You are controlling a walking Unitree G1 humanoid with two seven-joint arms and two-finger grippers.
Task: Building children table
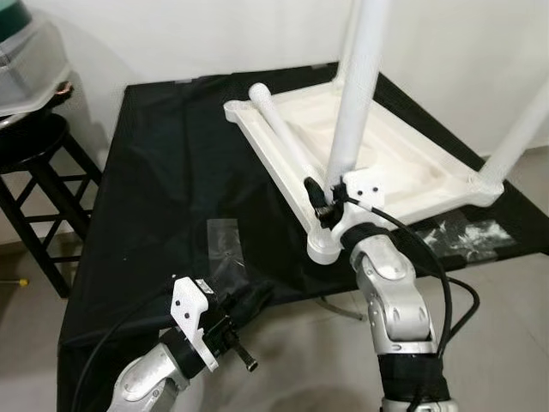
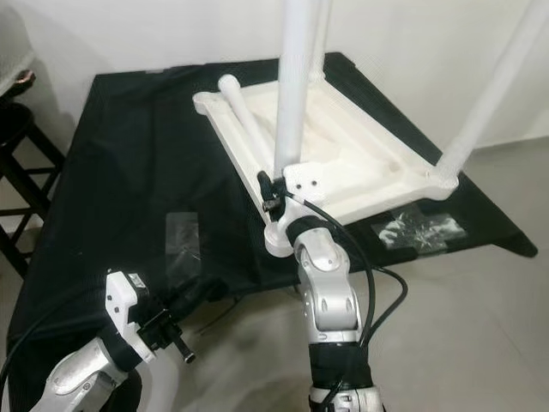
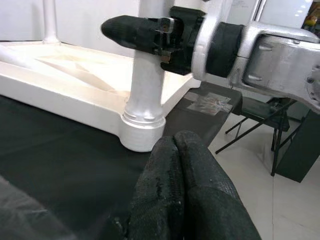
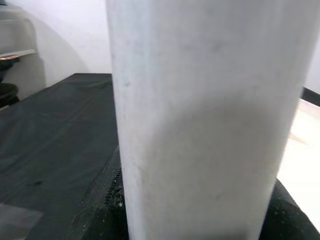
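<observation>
While the lines below read as label and value, each describes one part of a single moment.

Scene: a white plastic children's tabletop (image 1: pixel 403 163) lies upside down on a black cloth (image 1: pixel 171 172) covering a work surface, with a dark stool (image 1: pixel 34 163) near the cloth's left edge.

Legs: two white legs stand upright in corner sockets; a third, loose leg (image 1: pixel 279 129) lies across the underside.

Right gripper (image 1: pixel 330 199): its black fingers are clamped around the near leg (image 1: pixel 352 103), low down, just above the corner socket (image 1: pixel 326 247).

Left gripper (image 3: pixel 185 165): fingers pressed together, holding nothing, low at the near edge of the cloth and apart from the table.

Step in hand: seating the near leg in its socket, as I judge it.

Doing it well: keep the leg plumb over the socket and press or turn straight along its axis. A sideways pull could tip the tabletop, whose near corner sits close to the cloth's edge. The idle left gripper might steady the frame.

Left wrist view adds: a side-on look at the leg's base meeting the socket collar (image 3: pixel 143 131), which appears seated, though I cannot tell if fully.

Right wrist view adds: the leg's surface very close up, between dark finger pads.

Head views add: the whole layout and the loose leg.
</observation>
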